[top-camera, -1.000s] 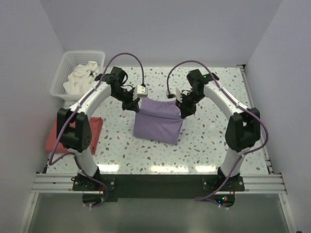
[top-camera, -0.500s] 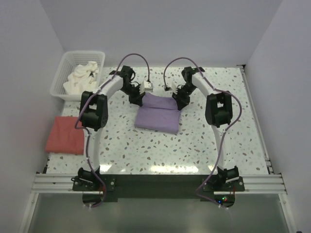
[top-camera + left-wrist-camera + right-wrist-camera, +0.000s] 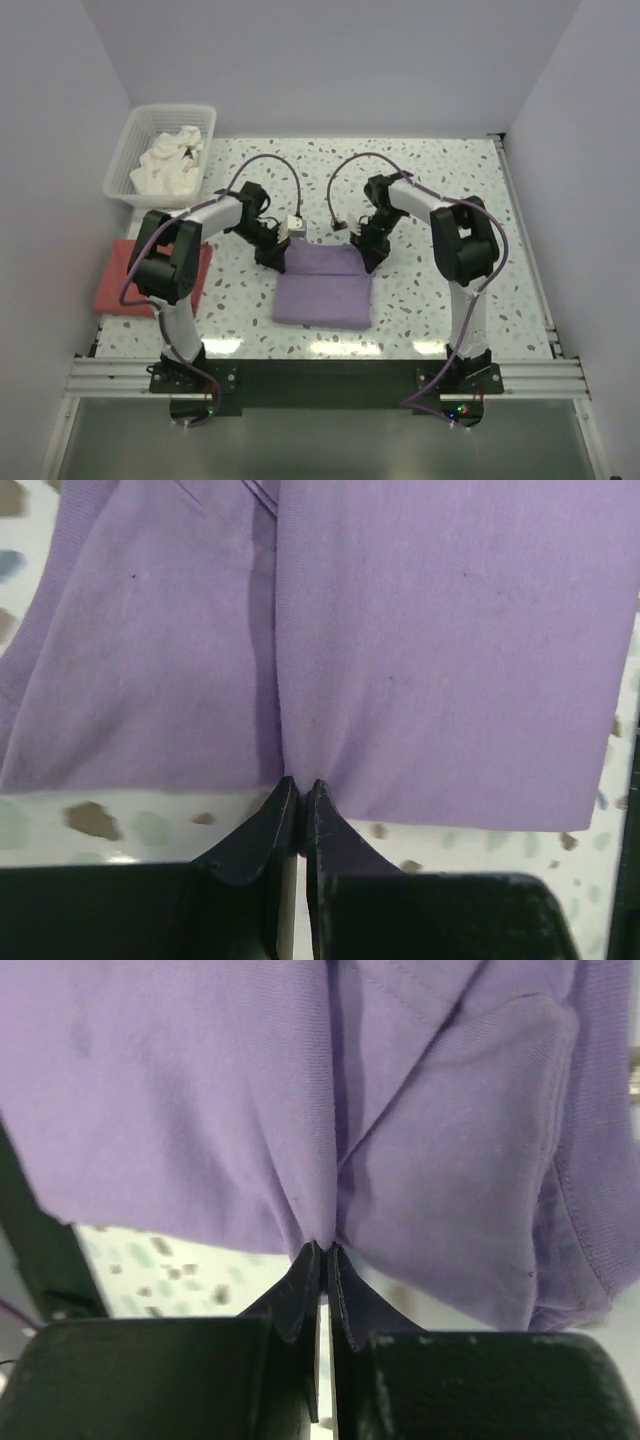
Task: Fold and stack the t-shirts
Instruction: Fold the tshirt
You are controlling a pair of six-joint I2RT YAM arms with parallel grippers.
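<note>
The lilac-purple t-shirt (image 3: pixel 322 284) lies folded into a rectangle at the table's middle. My left gripper (image 3: pixel 273 256) is shut on its left edge, and my right gripper (image 3: pixel 367 255) is shut on its right edge. In the left wrist view the purple cloth (image 3: pixel 400 650) is pinched at its hem between my left gripper (image 3: pixel 301 785), jaws pressed together. The right wrist view shows the same cloth (image 3: pixel 250 1100) gathered into the tips of my right gripper (image 3: pixel 326 1250). The coral-red t-shirt (image 3: pixel 112 285) lies folded at the table's left edge, partly behind my left arm.
A white lattice basket (image 3: pixel 127 148) holding crumpled white cloth (image 3: pixel 170 165) stands at the far left corner. The speckled table (image 3: pixel 440 300) ends at a black rail along the near edge. Grey walls close in left, right and behind.
Both grippers have drawn the purple shirt's edge from the far side toward the near side, and the shirt now lies lower and flatter, closer to the arm bases.
</note>
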